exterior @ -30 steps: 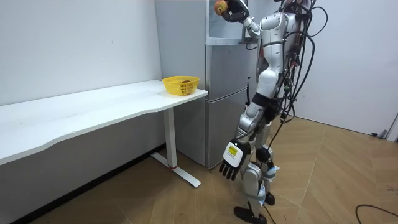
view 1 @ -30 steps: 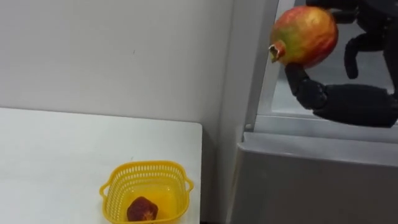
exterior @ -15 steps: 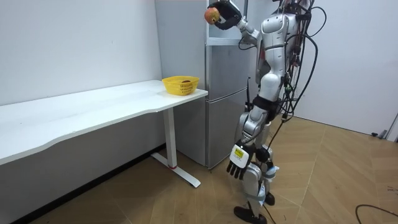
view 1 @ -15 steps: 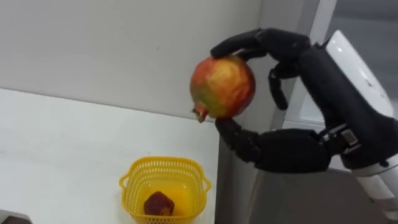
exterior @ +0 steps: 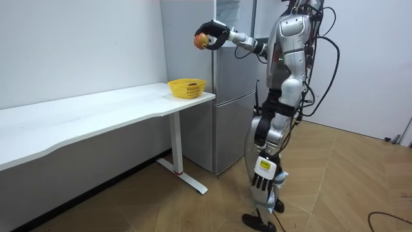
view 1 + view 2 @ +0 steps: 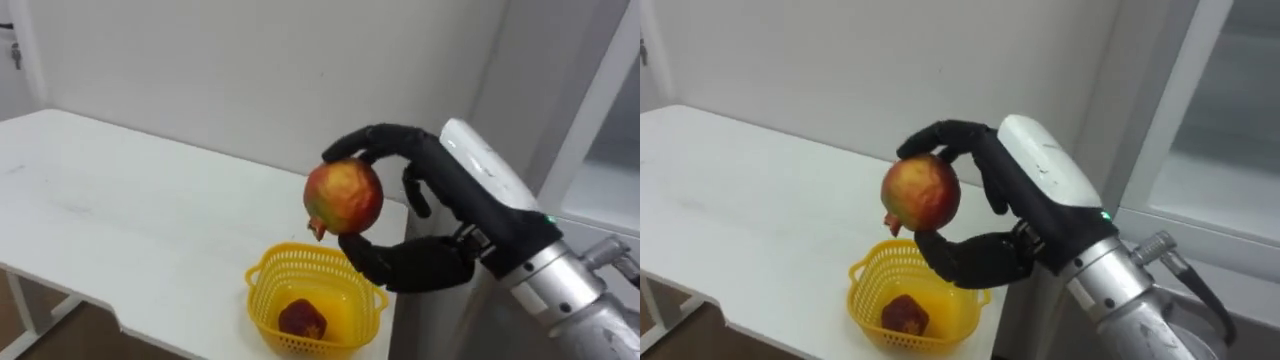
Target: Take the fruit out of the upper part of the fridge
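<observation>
My right hand (image 6: 425,265) is shut on a red-and-yellow pomegranate (image 6: 343,196), thumb under it and fingers curled over its top. It holds the fruit in the air well above a yellow mesh basket (image 6: 262,300) that stands at the end of the white table (image 6: 120,220). A dark red fruit (image 6: 302,320) lies in the basket. In the room view the pomegranate (image 5: 201,40) is held high over the basket (image 5: 187,88), out from the grey fridge (image 5: 232,96). My left hand (image 5: 262,182) hangs by my leg, fingers relaxed.
The fridge stands right against the table's end, and its upper compartment (image 5: 228,16) is open behind my arm. I stand in front of the fridge, turned toward the table. A white wall runs behind the long table (image 5: 96,109).
My right hand has carried the pomegranate out of the upper fridge and left and down to above the basket. My upper body and view turned toward the table; the left arm swung back.
</observation>
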Robot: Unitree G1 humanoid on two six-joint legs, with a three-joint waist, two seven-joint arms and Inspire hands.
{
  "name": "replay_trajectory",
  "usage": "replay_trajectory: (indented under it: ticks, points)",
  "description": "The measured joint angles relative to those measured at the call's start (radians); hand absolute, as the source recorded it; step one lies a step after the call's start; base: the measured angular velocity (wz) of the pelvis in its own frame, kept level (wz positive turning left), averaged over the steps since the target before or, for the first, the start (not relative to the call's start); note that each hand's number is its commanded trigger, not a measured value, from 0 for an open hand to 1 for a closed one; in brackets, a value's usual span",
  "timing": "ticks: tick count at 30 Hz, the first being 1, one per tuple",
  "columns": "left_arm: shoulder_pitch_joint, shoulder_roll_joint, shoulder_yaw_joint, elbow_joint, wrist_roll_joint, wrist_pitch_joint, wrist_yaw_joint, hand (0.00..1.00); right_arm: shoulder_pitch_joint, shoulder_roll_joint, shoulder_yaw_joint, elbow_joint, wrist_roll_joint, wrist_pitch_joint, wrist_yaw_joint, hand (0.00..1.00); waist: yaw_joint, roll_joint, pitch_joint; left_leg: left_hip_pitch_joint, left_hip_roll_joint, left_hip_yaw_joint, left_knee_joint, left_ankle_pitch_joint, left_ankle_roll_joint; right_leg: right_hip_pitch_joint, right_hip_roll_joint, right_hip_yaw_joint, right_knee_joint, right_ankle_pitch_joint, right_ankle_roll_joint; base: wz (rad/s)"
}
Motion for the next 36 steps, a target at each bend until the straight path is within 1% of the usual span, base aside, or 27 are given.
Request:
replay_trajectory:
  ticks: [1,2,4,5,6,7,8,9,11,12,14,15,16,17,18,21,25,26,27,29,31,36]
  points:
    - [-0.003,0.005,-0.002,0.000,0.000,0.007,0.000,0.00,-0.011,0.000,0.004,0.048,-0.008,0.014,0.000,1.00,0.005,-0.011,0.0019,-0.007,-0.001,-0.007,0.010,0.000,0.000,-0.002,-0.004,-0.006,0.002,0.000,0.000,0.21]
    - [-0.005,0.008,-0.002,-0.001,0.000,0.010,-0.001,0.00,-0.021,0.000,0.004,0.090,-0.023,0.023,0.000,1.00,0.014,-0.019,0.0006,-0.021,-0.002,-0.016,0.020,0.000,0.000,-0.010,-0.005,-0.014,0.008,0.000,0.000,0.21]
    - [-0.008,0.009,-0.003,-0.001,0.000,0.014,-0.010,0.00,-0.041,0.000,0.005,0.143,-0.026,0.037,-0.001,1.00,0.027,-0.026,0.0037,-0.037,-0.005,-0.031,0.035,0.000,0.000,-0.017,-0.006,-0.030,0.016,0.000,0.001,0.22]
    - [-0.008,0.008,-0.004,-0.002,0.000,0.014,-0.019,0.00,-0.053,0.001,0.009,0.180,-0.026,0.037,-0.002,1.00,0.033,-0.027,0.0056,-0.042,-0.008,-0.032,0.045,-0.001,0.001,-0.015,-0.009,-0.033,0.016,0.000,0.001,0.19]
    - [-0.008,0.008,-0.004,-0.003,0.000,0.014,-0.020,0.00,-0.057,0.001,0.012,0.196,-0.026,0.038,-0.002,1.00,0.036,-0.032,0.0034,-0.044,-0.009,-0.033,0.047,-0.001,0.001,-0.015,-0.012,-0.035,0.016,-0.001,0.001,0.18]
    - [-0.010,0.009,-0.005,-0.003,0.000,0.014,-0.020,0.00,-0.071,0.001,0.023,0.229,-0.022,0.038,-0.003,1.00,0.043,-0.035,0.0060,-0.051,-0.011,-0.034,0.055,-0.002,0.003,-0.015,-0.014,-0.039,0.016,-0.001,0.001,0.16]
    - [-0.013,0.011,-0.011,-0.003,-0.001,0.015,-0.020,0.00,-0.094,0.001,0.042,0.269,-0.013,0.038,-0.004,1.00,0.048,-0.036,0.0123,-0.054,-0.013,-0.037,0.060,-0.003,0.005,-0.014,-0.014,-0.040,0.017,-0.003,0.004,0.14]
    - [-0.014,0.013,-0.016,-0.005,-0.001,0.016,-0.020,0.00,-0.101,0.002,0.048,0.289,-0.012,0.038,-0.004,1.00,0.052,-0.038,0.0139,-0.056,-0.014,-0.041,0.062,-0.004,0.007,-0.014,-0.013,-0.040,0.017,-0.003,0.006,0.14]
    - [-0.021,0.014,-0.028,-0.005,0.000,0.019,-0.020,0.00,-0.117,0.007,0.062,0.359,-0.010,0.038,-0.004,1.00,0.058,-0.042,0.0142,-0.074,-0.014,-0.060,0.080,-0.012,0.013,-0.016,-0.015,-0.045,0.021,-0.006,0.010,0.23]
    - [-0.025,0.014,-0.032,-0.005,0.000,0.022,-0.021,0.00,-0.123,0.007,0.067,0.379,-0.004,0.038,-0.004,1.00,0.060,-0.042,0.0142,-0.079,-0.014,-0.063,0.087,-0.015,0.015,-0.017,-0.016,-0.049,0.024,-0.007,0.012,0.21]
    - [-0.037,0.014,-0.034,-0.005,0.000,0.029,-0.020,0.00,-0.127,0.008,0.075,0.438,0.014,0.039,-0.004,1.00,0.083,-0.043,0.0135,-0.102,-0.019,-0.077,0.111,-0.019,0.019,-0.027,-0.021,-0.068,0.036,-0.008,0.013,0.17]
    - [-0.039,0.013,-0.034,-0.005,0.000,0.029,-0.020,0.00,-0.127,0.009,0.075,0.449,0.014,0.039,-0.004,1.00,0.086,-0.046,0.0120,-0.105,-0.025,-0.084,0.116,-0.020,0.019,-0.027,-0.022,-0.070,0.037,-0.008,0.013,0.19]
    - [-0.040,0.013,-0.034,-0.005,0.002,0.030,-0.020,0.00,-0.127,0.010,0.075,0.478,0.015,0.037,-0.004,1.00,0.095,-0.047,0.0120,-0.109,-0.030,-0.089,0.119,-0.020,0.021,-0.028,-0.027,-0.077,0.040,-0.010,0.016,0.12]
    - [-0.041,0.013,-0.033,-0.005,0.001,0.030,-0.020,0.00,-0.127,0.010,0.075,0.513,0.015,0.036,-0.006,1.00,0.110,-0.048,0.0118,-0.109,-0.030,-0.089,0.122,-0.022,0.024,-0.029,-0.032,-0.077,0.050,-0.015,0.023,0.11]
    - [-0.040,0.013,-0.032,-0.006,0.001,0.030,-0.020,0.00,-0.127,0.010,0.075,0.530,0.017,0.036,-0.006,1.00,0.113,-0.050,0.0116,-0.109,-0.031,-0.090,0.123,-0.023,0.025,-0.029,-0.033,-0.078,0.051,-0.016,0.025,0.07]
    - [-0.038,0.024,-0.030,-0.008,0.001,0.030,-0.020,0.00,-0.127,0.010,0.076,0.572,0.016,0.038,-0.013,1.00,0.137,-0.061,0.0115,-0.122,-0.034,-0.096,0.130,-0.023,0.027,-0.035,-0.036,-0.086,0.053,-0.016,0.025,0.08]
    - [-0.035,0.043,-0.031,-0.010,0.001,0.031,-0.016,0.00,-0.135,0.010,0.088,0.616,0.016,0.041,-0.039,1.00,0.144,-0.076,0.0165,-0.138,-0.038,-0.115,0.141,-0.023,0.027,-0.038,-0.034,-0.094,0.053,-0.016,0.025,0.15]
    - [-0.033,0.045,-0.034,-0.010,0.001,0.032,-0.016,0.00,-0.141,0.010,0.102,0.630,0.017,0.042,-0.052,1.00,0.144,-0.074,0.0197,-0.141,-0.043,-0.115,0.146,-0.023,0.027,-0.038,-0.033,-0.094,0.052,-0.016,0.025,0.12]
    - [-0.031,0.045,-0.036,-0.010,0.001,0.033,-0.016,0.00,-0.149,0.010,0.115,0.645,0.017,0.043,-0.057,1.00,0.143,-0.075,0.0193,-0.143,-0.044,-0.115,0.148,-0.023,0.027,-0.038,-0.033,-0.094,0.052,-0.016,0.025,0.05]
    - [-0.032,0.045,-0.042,-0.017,0.001,0.034,-0.016,0.00,-0.167,0.010,0.149,0.686,0.019,0.046,-0.063,1.00,0.152,-0.074,0.0212,-0.147,-0.044,-0.116,0.152,-0.024,0.028,-0.041,-0.033,-0.094,0.052,-0.016,0.025,0.00]
    - [-0.032,0.046,-0.042,-0.028,0.000,0.034,-0.016,0.00,-0.168,0.010,0.163,0.704,0.018,0.047,-0.068,1.00,0.157,-0.074,0.0215,-0.156,-0.044,-0.121,0.161,-0.026,0.030,-0.042,-0.033,-0.100,0.051,-0.016,0.025,0.03]
    - [-0.028,0.050,-0.042,-0.049,0.000,0.045,-0.016,0.00,-0.170,0.010,0.163,0.714,0.024,0.058,-0.074,1.00,0.163,-0.073,0.0219,-0.162,-0.045,-0.123,0.167,-0.028,0.033,-0.043,-0.040,-0.113,0.052,-0.017,0.026,0.04]
